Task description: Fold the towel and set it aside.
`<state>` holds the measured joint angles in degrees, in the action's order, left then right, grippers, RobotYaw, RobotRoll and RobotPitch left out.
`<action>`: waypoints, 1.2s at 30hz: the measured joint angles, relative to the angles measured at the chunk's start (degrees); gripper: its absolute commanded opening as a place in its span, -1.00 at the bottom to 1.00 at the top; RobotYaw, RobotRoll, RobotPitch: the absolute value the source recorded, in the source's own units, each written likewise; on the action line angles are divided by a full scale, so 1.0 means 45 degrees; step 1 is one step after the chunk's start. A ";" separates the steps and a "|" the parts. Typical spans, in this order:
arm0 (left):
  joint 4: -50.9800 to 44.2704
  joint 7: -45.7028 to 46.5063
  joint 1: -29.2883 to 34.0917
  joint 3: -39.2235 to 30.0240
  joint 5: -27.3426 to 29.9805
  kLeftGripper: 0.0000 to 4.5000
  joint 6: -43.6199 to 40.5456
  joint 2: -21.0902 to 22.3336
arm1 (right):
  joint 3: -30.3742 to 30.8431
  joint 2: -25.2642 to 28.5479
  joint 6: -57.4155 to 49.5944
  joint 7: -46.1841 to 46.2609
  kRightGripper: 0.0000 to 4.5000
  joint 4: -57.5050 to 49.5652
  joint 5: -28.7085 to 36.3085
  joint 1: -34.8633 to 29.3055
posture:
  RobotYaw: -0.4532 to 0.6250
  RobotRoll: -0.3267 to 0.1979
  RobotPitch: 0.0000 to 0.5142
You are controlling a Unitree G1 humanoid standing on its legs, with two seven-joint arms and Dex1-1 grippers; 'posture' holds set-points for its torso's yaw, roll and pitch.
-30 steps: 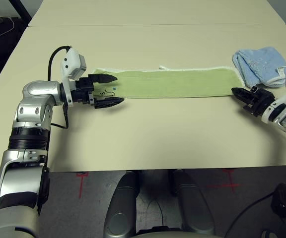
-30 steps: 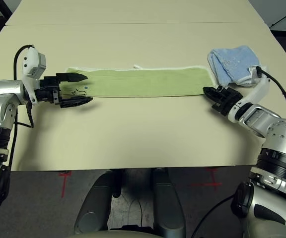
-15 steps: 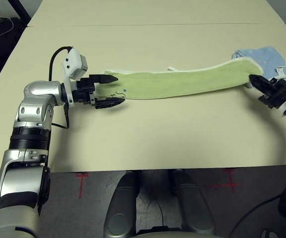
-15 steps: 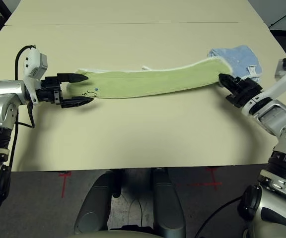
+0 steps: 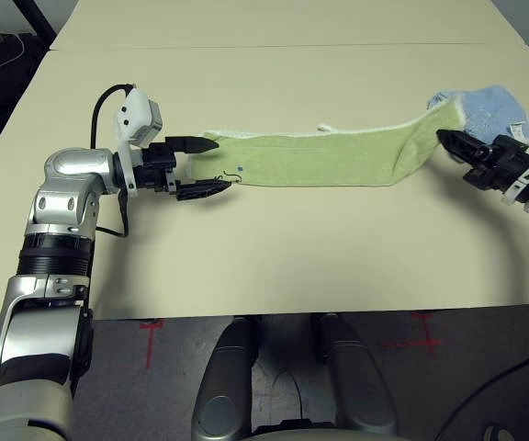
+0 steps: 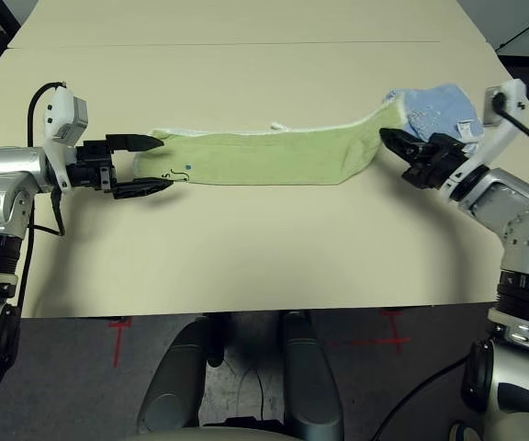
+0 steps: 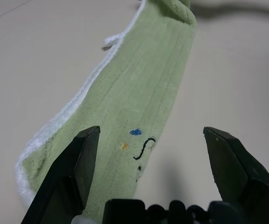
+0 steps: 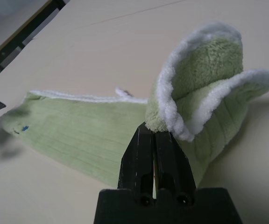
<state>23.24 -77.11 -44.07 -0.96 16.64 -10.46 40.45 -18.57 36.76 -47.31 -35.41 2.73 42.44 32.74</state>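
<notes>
**Towel lifted at its right end**

Towel (image 5: 310,158) lies as a long, narrow green strip across the middle of the tabletop (image 5: 274,248), its long axis running left to right, roughly parallel to the near edge. The white-stitched edging runs along its far side. Its left end, carrying a small dark squiggle and a blue dot, lies flat on the tabletop and sits below the spread fingers of the left gripper (image 5: 208,167), which point toward the right edge and do not close on the fabric. The right end curls upward off the surface, pinched between the pressed-together fingers of the right gripper (image 6: 395,147), with the cloth bunched and folded over above the fingertips. Just behind that raised end, near the right edge, a crumpled light blue cloth (image 6: 441,106) rests.
</notes>
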 measured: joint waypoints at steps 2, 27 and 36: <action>0.0000 0.0002 0.0000 0.0000 -0.0003 1.00 0.0000 0.0000 | 0.0437 0.0095 0.0007 -0.0297 -0.98 -0.0276 -0.0096 0.0216 | -0.07 0.25 -0.12; -0.0002 0.0168 0.0001 -0.0002 -0.0017 1.00 0.0014 0.0013 | 0.3859 -0.0980 0.0127 -0.1380 -0.98 -0.0561 -0.2419 0.1365 | -0.04 0.25 -0.10; 0.0031 0.0172 0.0000 -0.0002 -0.0023 1.00 0.0031 0.0013 | 0.4290 -0.1435 0.0039 -0.1186 -0.88 -0.0561 -0.2970 0.1517 | -0.04 0.25 -0.10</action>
<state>23.38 -76.34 -44.07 -0.96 16.54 -10.32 40.50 0.73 30.30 -47.13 -40.75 0.20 29.07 39.57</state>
